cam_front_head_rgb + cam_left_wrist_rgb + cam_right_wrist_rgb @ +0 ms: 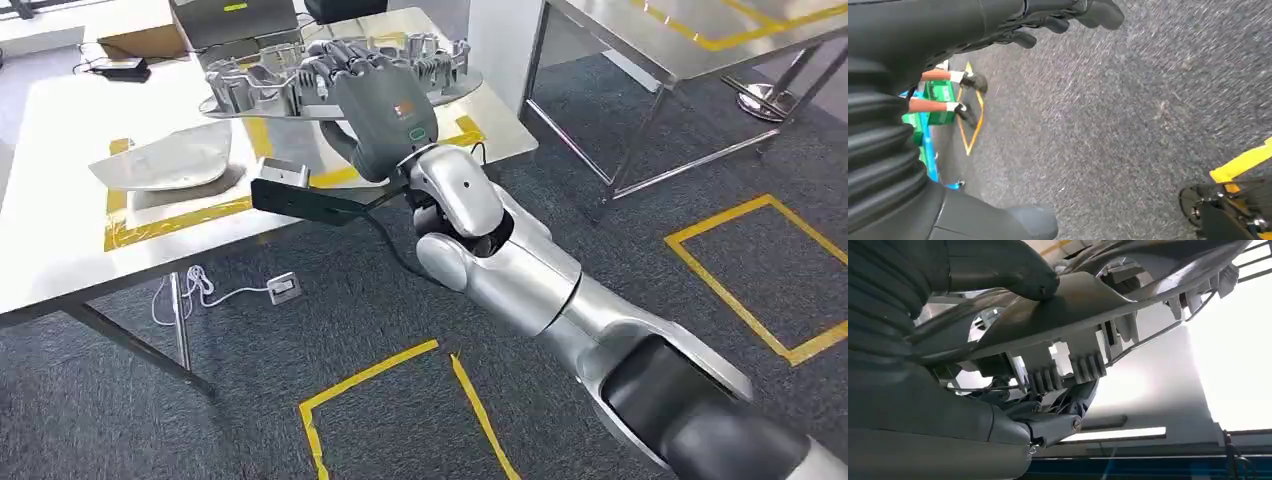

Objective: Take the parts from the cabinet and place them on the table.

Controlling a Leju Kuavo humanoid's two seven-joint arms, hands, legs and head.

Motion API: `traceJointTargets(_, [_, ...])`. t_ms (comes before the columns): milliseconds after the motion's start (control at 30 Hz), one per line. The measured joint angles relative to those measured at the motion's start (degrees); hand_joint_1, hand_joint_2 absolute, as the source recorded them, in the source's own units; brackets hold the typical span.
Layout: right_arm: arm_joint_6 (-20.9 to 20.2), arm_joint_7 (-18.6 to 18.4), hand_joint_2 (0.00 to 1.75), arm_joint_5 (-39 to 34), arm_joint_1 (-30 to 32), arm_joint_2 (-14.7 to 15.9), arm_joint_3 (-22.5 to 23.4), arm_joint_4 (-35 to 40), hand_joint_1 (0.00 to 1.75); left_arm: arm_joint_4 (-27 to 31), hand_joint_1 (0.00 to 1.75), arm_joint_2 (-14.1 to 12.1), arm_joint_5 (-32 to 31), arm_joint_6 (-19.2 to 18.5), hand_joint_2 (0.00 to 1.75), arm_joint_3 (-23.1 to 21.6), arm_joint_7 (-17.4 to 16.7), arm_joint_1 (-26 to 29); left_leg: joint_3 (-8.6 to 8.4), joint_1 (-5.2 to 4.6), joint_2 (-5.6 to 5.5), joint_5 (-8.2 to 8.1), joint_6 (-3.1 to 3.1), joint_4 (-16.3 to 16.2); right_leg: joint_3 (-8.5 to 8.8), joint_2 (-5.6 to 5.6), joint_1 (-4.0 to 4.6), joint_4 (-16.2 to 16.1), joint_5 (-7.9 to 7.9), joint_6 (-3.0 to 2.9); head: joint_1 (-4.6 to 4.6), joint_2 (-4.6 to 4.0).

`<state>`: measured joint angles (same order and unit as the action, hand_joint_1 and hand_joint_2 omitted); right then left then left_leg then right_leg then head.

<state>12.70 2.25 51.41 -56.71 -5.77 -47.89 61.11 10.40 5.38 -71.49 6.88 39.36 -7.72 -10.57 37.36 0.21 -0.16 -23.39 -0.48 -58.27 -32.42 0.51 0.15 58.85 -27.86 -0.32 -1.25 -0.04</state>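
A large silver cast metal part point(250, 85) with ribs and openings hangs just above the steel table point(60, 230), near its right end. My right hand point(375, 95) grips it from the near edge, fingers over the top. The right wrist view shows the thumb point(1013, 270) pressed under the part point(1108, 305) and fingers on top of it. A second, flatter silver part point(165, 160) lies on the table inside a yellow tape outline, left of the held one. My left hand point(998, 30) hangs over the carpet with fingers and thumb apart, holding nothing.
A cardboard box point(140, 40) and a grey case point(235, 20) stand at the table's far side. Another steel table point(700, 30) stands to the right. A power strip point(283, 288) lies under the table. A person's legs point(948, 77) stand by green crates point(938, 100).
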Motion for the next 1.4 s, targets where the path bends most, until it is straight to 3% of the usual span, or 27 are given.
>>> traceJointTargets(67, [-0.02,-0.07,1.75,-0.04,0.02,-0.04,0.09,0.00,1.75,-0.02,0.00,0.09,-0.09,-0.04,1.75,0.00,0.00,0.05,-1.16,0.35,-0.15,-0.10,0.57,0.23,0.11,-0.12,-0.11,0.30,-0.76,0.47,-0.02,0.00])
traceJointTargets(100, [-0.02,0.00,1.75,-0.04,-0.09,-0.04,0.11,0.00,1.75,0.04,0.00,-0.02,-0.17,-0.04,1.75,0.02,0.00,-0.08,-1.53,0.37,-0.15,-0.38,0.94,0.23,-0.77,-0.17,-0.16,2.62,-1.26,0.80,0.20,0.00])
traceJointTargets(200, [-0.02,0.15,1.75,0.00,-0.02,-0.02,0.13,-0.15,1.75,0.04,0.00,0.00,-0.31,-0.07,1.75,0.02,0.00,-0.46,-1.92,0.34,-0.20,-1.18,1.39,0.15,-8.83,-0.24,-0.37,15.23,-5.81,1.53,0.26,0.00])
traceJointTargets(233, [-0.02,0.28,1.75,0.00,0.00,0.02,0.13,-0.26,1.75,0.04,0.00,0.00,-0.33,-0.09,1.75,0.02,0.00,-0.40,-2.14,0.34,-0.21,-1.54,1.36,0.04,-11.02,-0.25,-0.39,17.81,-6.39,1.51,0.26,0.00])
traceJointTargets(267, [-0.02,0.33,1.75,0.00,0.01,0.02,0.13,-0.28,1.75,0.02,0.00,0.00,-0.33,-0.11,1.75,0.02,-0.08,-0.36,-2.50,0.34,-0.25,-1.92,1.34,-0.09,-11.74,-0.25,-0.41,17.58,-5.39,1.36,0.24,0.00])
traceJointTargets(300, [-0.04,0.33,1.75,0.00,0.01,0.02,0.13,-0.31,1.75,0.02,0.00,0.00,-0.33,-0.11,1.75,0.02,-0.09,-0.32,-3.07,0.34,-0.35,-2.40,1.28,-0.17,-11.01,-0.26,-0.41,14.50,-2.71,1.24,0.26,0.00])
traceJointTargets(367, [-0.09,0.20,1.75,0.00,-0.03,0.04,0.15,-0.52,1.75,0.02,0.00,0.02,-0.33,-0.11,1.75,0.04,-0.09,-0.38,-4.31,0.33,-0.59,-3.30,0.97,-0.24,-7.11,-0.26,-0.26,4.06,4.19,0.65,0.26,0.00])
traceJointTargets(400, [-0.09,0.26,1.75,0.00,-0.04,0.04,0.17,-0.61,1.75,0.00,0.00,0.07,-0.37,-0.13,1.75,0.04,-0.09,-0.35,-4.43,0.36,-0.58,-3.67,0.75,-0.20,-6.11,-0.35,-0.01,0.24,5.91,0.07,0.26,0.00])
traceJointTargets(433, [-0.02,0.44,1.75,0.00,-0.31,0.09,0.24,-0.81,1.75,-0.02,0.00,0.11,-0.42,-0.13,1.75,0.04,-0.07,-0.42,-4.41,0.16,-0.67,-3.83,0.31,-0.32,-5.79,-0.35,0.38,-0.80,3.78,-0.12,0.29,0.00])
traceJointTargets(533, [0.09,0.41,1.75,-0.17,-0.38,0.15,0.52,-0.92,1.75,-0.02,0.00,0.15,-0.50,-0.22,1.75,0.04,-0.15,-0.34,-5.15,0.16,-0.63,-3.67,-0.91,-0.07,-4.86,-0.23,0.34,-0.99,4.58,-1.17,0.26,0.00])
traceJointTargets(600, [0.09,0.41,1.75,-0.18,-0.35,0.15,0.77,-0.94,1.75,0.02,0.00,0.07,-0.52,-0.22,1.75,0.07,-0.15,-0.50,-4.26,0.25,-0.47,-4.25,-1.38,-2.21,-3.21,-0.28,-0.15,-1.72,4.45,-1.73,0.15,0.00])
traceJointTargets(667, [0.13,0.41,1.75,-0.17,-0.39,0.13,0.94,-0.94,1.75,0.02,0.00,0.09,-0.57,-0.22,1.75,0.04,-0.11,-0.62,0.18,0.40,-0.30,-6.41,-1.86,-9.72,-2.77,-0.30,-0.18,-1.77,3.97,-2.22,-0.13,0.00])
traceJointTargets(700, [0.15,0.41,1.75,-0.13,-0.30,0.13,0.94,-0.94,1.75,0.02,0.00,0.09,-0.57,-0.24,1.75,0.04,-0.15,-0.55,3.22,0.45,-0.25,-8.70,-2.07,-14.39,-2.54,-0.29,-0.17,-1.73,3.59,-2.31,-0.15,0.00])
traceJointTargets(733, [0.17,0.39,1.75,-0.04,-0.29,0.17,0.98,-0.94,1.75,0.00,0.00,0.09,-0.61,-0.28,1.75,0.04,-0.15,-0.39,5.21,0.45,-0.24,-9.75,-2.23,-17.08,-2.33,-0.22,-0.17,-1.63,3.28,-2.29,-0.15,0.00])
traceJointTargets(767, [0.17,0.37,1.75,-0.02,-0.26,0.20,0.98,-0.94,1.75,0.00,0.00,0.09,-0.63,-0.31,1.75,0.07,-0.22,-0.28,6.08,0.50,-0.22,-9.11,-2.30,-17.38,-2.01,-0.08,-0.21,-1.49,2.90,-2.23,-0.13,0.00])
traceJointTargets(800, [0.17,0.35,1.75,-0.04,-0.26,0.20,1.01,-0.94,1.75,-0.02,0.00,0.05,-0.66,-0.31,1.75,0.07,-0.22,-0.22,5.67,0.56,-0.21,-7.00,-2.36,-15.26,-1.62,0.04,-0.24,-1.34,2.46,-2.11,-0.20,0.00])
traceJointTargets(900, [0.11,0.15,1.75,-0.09,-0.22,0.22,1.07,-0.94,1.75,0.00,0.00,-0.04,-0.85,-0.31,1.75,0.04,-0.28,-0.25,0.38,0.58,0.01,2.10,-2.06,-0.93,0.04,0.06,-0.34,-0.99,0.88,-1.44,-0.17,0.00])
traceJointTargets(933, [0.11,0.20,1.75,-0.04,-0.27,0.28,1.14,-0.98,1.75,-0.04,0.00,-0.02,-0.87,-0.31,1.75,0.07,-0.33,-0.29,0.11,0.17,0.10,-0.33,-1.74,-0.16,0.11,0.11,-0.13,-0.80,0.63,-1.13,-0.20,0.00])
traceJointTargets(967, [0.17,0.15,1.75,0.02,-0.35,0.28,1.22,-0.96,1.75,-0.02,0.00,-0.02,-1.03,-0.31,1.75,0.04,-0.33,-0.49,-0.50,0.09,0.14,-0.41,-0.78,0.01,-0.18,0.19,0.00,-0.83,0.39,-0.71,-0.26,0.00])
traceJointTargets(1067, [0.24,0.07,1.75,0.15,-0.33,0.37,1.33,-0.96,1.75,-0.04,0.00,0.11,-1.05,-0.31,1.75,0.04,-0.33,-0.37,-1.14,0.32,-0.04,-0.03,0.35,0.21,0.42,0.13,0.10,-0.35,-0.03,0.25,-0.17,0.00])
traceJointTargets(1100, [0.24,-0.02,1.75,0.13,-0.27,0.37,1.33,-0.96,1.75,-0.02,0.00,0.13,-1.05,-0.31,1.75,0.07,-0.33,-0.38,-1.59,0.50,-0.04,-0.21,0.63,0.45,-0.11,-0.03,-0.15,0.80,-0.58,0.56,-0.09,0.00])
traceJointTargets(1133, [0.24,-0.04,1.75,0.15,-0.44,0.41,1.35,-0.96,1.75,0.02,0.00,0.07,-1.05,-0.31,1.75,0.07,-0.33,-0.49,-1.83,0.52,-0.04,-0.47,1.04,0.44,-1.78,-0.16,-0.12,3.89,-1.43,0.94,0.02,0.00])
traceJointTargets(1233, [0.28,-0.04,1.75,0.17,-0.27,0.61,1.35,-0.98,1.75,0.02,0.00,0.09,-1.07,-0.31,1.75,0.07,-0.31,-0.69,-2.30,0.49,-0.05,-1.25,1.45,0.37,-9.84,-0.18,-0.37,15.41,-5.16,1.53,0.02,0.00])
traceJointTargets(1267, [0.33,-0.07,1.75,0.20,-0.25,0.70,1.35,-0.98,1.75,0.02,0.00,0.09,-1.07,-0.33,1.75,0.07,-0.33,-0.58,-2.56,0.49,-0.10,-1.60,1.38,0.25,-11.44,-0.20,-0.47,16.71,-5.12,1.61,0.02,0.00])
traceJointTargets(1300, [0.33,-0.20,1.75,0.28,-0.23,0.72,1.35,-0.98,1.75,-0.02,0.00,0.11,-1.07,-0.33,1.75,0.07,-0.41,-0.46,-3.00,0.50,-0.13,-2.04,1.32,0.13,-11.75,-0.23,-0.57,15.63,-3.66,1.65,0.02,0.00])
traceJointTargets(1333, [0.31,-0.33,1.75,0.35,-0.17,0.74,1.35,-0.98,1.75,-0.02,0.00,0.11,-1.07,-0.31,1.75,0.07,-0.39,-0.38,-3.50,0.53,-0.22,-2.52,1.21,0.00,-10.96,-0.24,-0.64,12.53,-0.96,1.43,0.04,0.00])
traceJointTargets(1400, [0.15,-0.35,1.75,0.52,-0.16,0.83,1.35,-0.98,1.75,-0.02,0.00,0.13,-1.07,-0.33,1.75,0.07,-0.41,-0.40,-4.56,0.54,-0.36,-3.59,0.77,-0.24,-7.08,-0.32,-0.62,2.17,6.00,0.92,0.04,0.00])
